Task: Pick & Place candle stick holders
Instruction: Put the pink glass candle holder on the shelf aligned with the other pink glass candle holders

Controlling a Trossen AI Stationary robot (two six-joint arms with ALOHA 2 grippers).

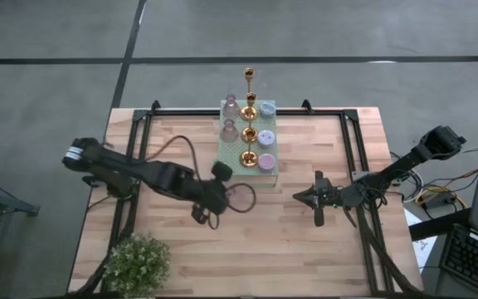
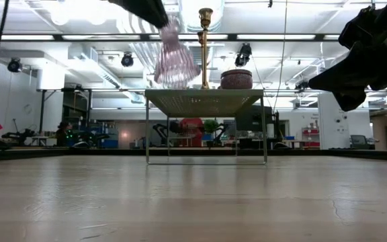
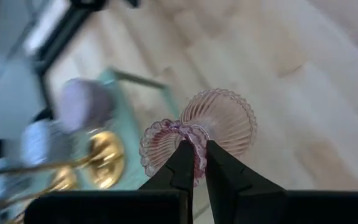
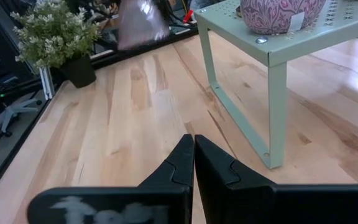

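A pale green perforated stand (image 1: 247, 145) at the table's far middle carries gold (image 1: 248, 158), pink glass (image 1: 229, 129) and lavender (image 1: 265, 161) candle stick holders, each standing on its base. My left gripper (image 3: 194, 155) is shut on one more pink glass holder (image 2: 175, 57), which hangs in the air by the stand's near left corner. That holder shows just right of the gripper in the high view. My right gripper (image 1: 305, 197) waits shut over the table, right of the stand. My left gripper pinches the scalloped rim (image 3: 180, 132) at the pink glass holder's narrow end between its two fingers, slanting down from above. The holder hangs tilted below the fingers, its flared ribbed base (image 3: 225, 118) lowest, lifted clear of stand and table.
A bushy potted plant (image 1: 137, 262) stands at the near left corner. The stand rests on thin legs (image 4: 277, 112), with bare wood under it and across the near half of the table. A black frame rail (image 1: 139, 149) runs along each side.
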